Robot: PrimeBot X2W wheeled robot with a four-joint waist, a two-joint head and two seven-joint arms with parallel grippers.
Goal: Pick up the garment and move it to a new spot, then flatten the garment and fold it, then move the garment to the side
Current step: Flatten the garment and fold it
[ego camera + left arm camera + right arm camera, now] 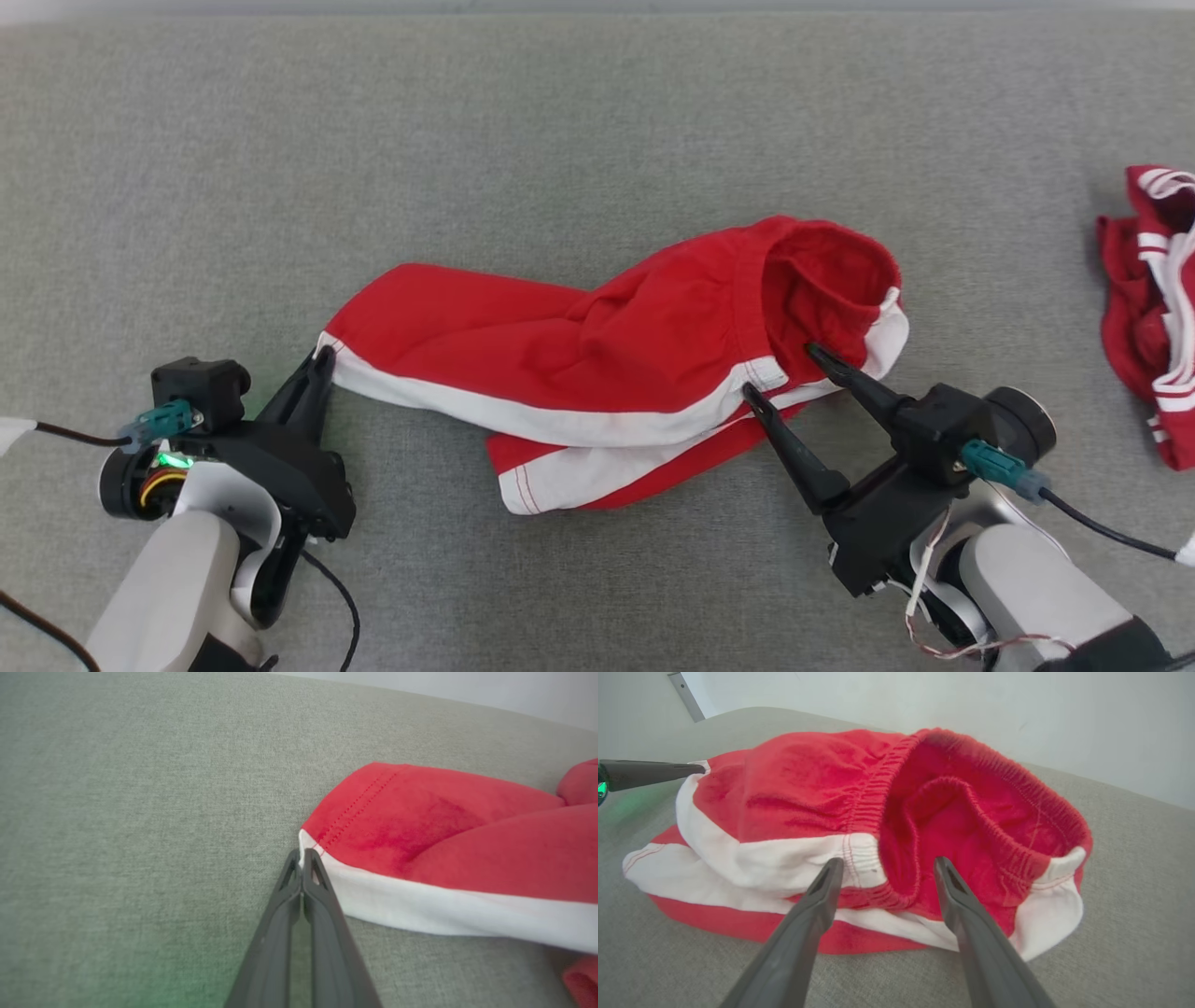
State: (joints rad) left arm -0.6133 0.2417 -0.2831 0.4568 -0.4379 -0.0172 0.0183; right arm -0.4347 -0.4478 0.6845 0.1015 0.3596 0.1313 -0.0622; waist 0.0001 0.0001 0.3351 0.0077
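The garment [607, 355] is a pair of red shorts with white side stripes, lying crumpled across the middle of the grey surface. Its elastic waistband gapes open at the right end. My left gripper [322, 359] is shut on the garment [420, 830] at the white corner of a leg hem, its closed fingertips [302, 856] pinching the cloth. My right gripper [780, 369] stands open at the waistband, one finger on either side of the near white-and-red edge of the garment [887, 812]. That gripper [885, 865] has nothing clamped between its fingers.
A second red and white piece of clothing [1153, 308] lies bunched at the right edge of the grey cloth-covered table [560, 140]. Cables trail from both wrists near the front edge. A pale wall [924, 700] stands behind the table.
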